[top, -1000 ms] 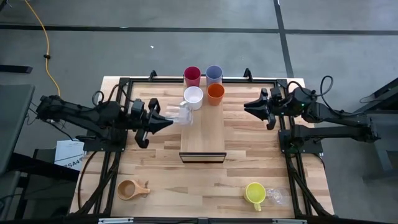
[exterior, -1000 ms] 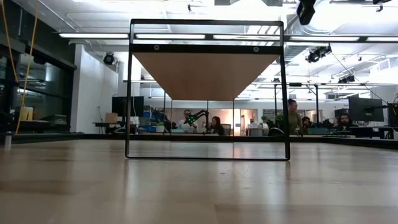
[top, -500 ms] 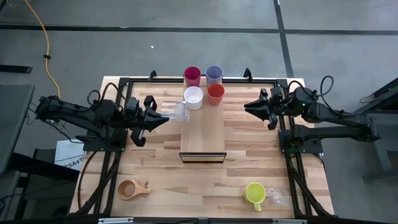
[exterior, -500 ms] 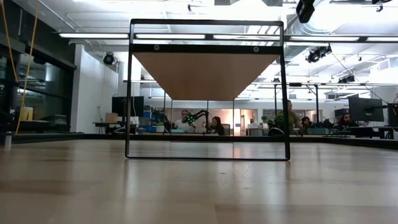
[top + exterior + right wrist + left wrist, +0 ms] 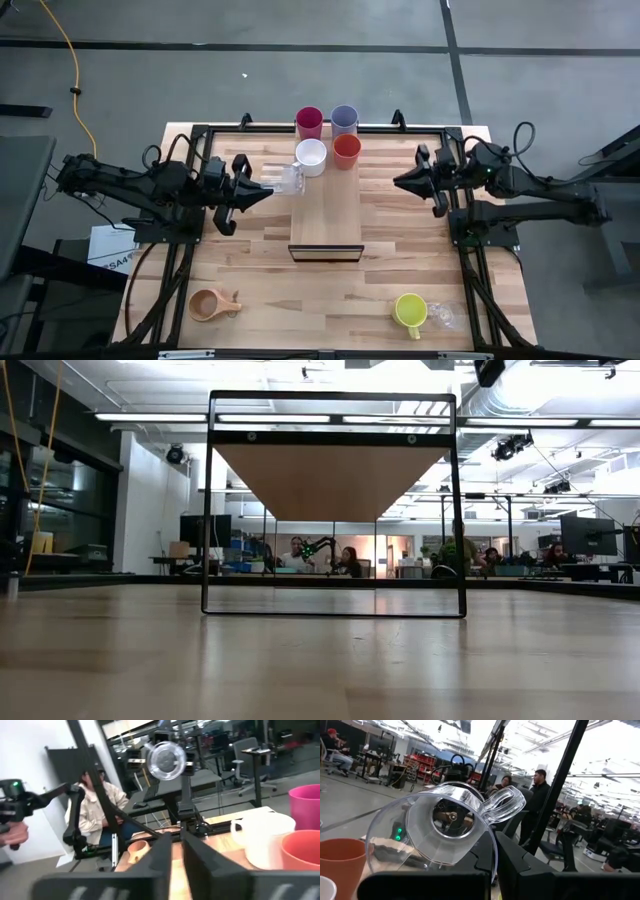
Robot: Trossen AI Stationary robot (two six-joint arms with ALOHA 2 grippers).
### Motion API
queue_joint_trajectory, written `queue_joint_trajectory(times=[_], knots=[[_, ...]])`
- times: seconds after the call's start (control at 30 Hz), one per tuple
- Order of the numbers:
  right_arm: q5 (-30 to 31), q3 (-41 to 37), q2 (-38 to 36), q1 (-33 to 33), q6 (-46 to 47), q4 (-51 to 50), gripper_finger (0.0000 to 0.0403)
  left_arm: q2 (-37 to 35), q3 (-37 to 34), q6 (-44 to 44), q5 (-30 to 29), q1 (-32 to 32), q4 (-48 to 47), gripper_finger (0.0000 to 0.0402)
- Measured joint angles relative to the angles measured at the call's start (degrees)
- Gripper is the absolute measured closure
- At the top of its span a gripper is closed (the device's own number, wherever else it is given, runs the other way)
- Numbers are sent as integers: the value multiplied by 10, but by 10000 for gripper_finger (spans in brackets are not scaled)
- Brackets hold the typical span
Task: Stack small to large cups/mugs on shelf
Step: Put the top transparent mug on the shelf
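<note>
My left gripper (image 5: 264,189) is shut on a clear handled glass (image 5: 290,180) held in the air at the far left corner of the light-wood shelf (image 5: 326,222). In the left wrist view the glass (image 5: 415,827) lies on its side with its mouth toward me. A white mug (image 5: 311,156) and an orange tumbler (image 5: 347,150) stand at the shelf's far end, with a red tumbler (image 5: 309,122) and a lavender tumbler (image 5: 345,119) behind them. A wooden cup (image 5: 213,304), a yellow mug (image 5: 409,310) and a second clear glass (image 5: 441,317) rest on the tabletop near the front edge. My right gripper (image 5: 399,181) is shut and empty to the right of the shelf. My left gripper holds the glass at its mouth end, by the lower part of the rim (image 5: 487,862); the fingers (image 5: 425,885) hide the exact contact. They come level from the table's left. The glass lies on its side, lifted clear, base toward the right, handle (image 5: 502,802) up.
The shelf stands raised on a black frame (image 5: 208,510) above the tabletop. The black table frame (image 5: 196,160) runs along both sides. People sit in the room beyond the table (image 5: 347,560).
My left gripper has hardly moved with the glass, which still hangs at the shelf's left far corner. My right gripper has shifted slightly toward the near edge.
</note>
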Motion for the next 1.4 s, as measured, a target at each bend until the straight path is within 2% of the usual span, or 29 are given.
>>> queue_joint_trajectory(times=[0.1, 0.33, 0.53, 0.6, 0.7, 0.83, 1.0, 1.1, 1.23, 1.4], knots=[[0, 0, 0, 13, -1, 0, 396, 0, 0, 0, 0, 0, -1, 401], [66, 0, 0, 36, 6, -32, 402, 0, 0, 0, 0, 0, -2, 401], [71, 0, 0, 37, 3, -31, 403, 0, 2, -9, -4, 0, -6, 401], [71, 0, 0, 37, 3, -31, 403, 5, 21, -27, -14, 0, -36, 401], [71, 0, 0, 36, 3, -31, 403, 27, 89, -35, -43, 0, -151, 401], [71, 0, 0, 36, 3, -38, 403, 105, 241, -70, -65, 2, -373, 401], [71, 0, 0, 36, 3, -51, 403, 259, 459, -128, -61, 29, -677, 402], [71, 0, 0, 36, 3, -53, 403, 352, 561, -140, -60, 49, -802, 401], [71, 0, 0, 36, 3, -54, 403, 458, 652, -134, -29, 67, -898, 402], [71, 0, 0, 36, 3, -57, 403, 541, 692, -108, -22, 72, -934, 401]])
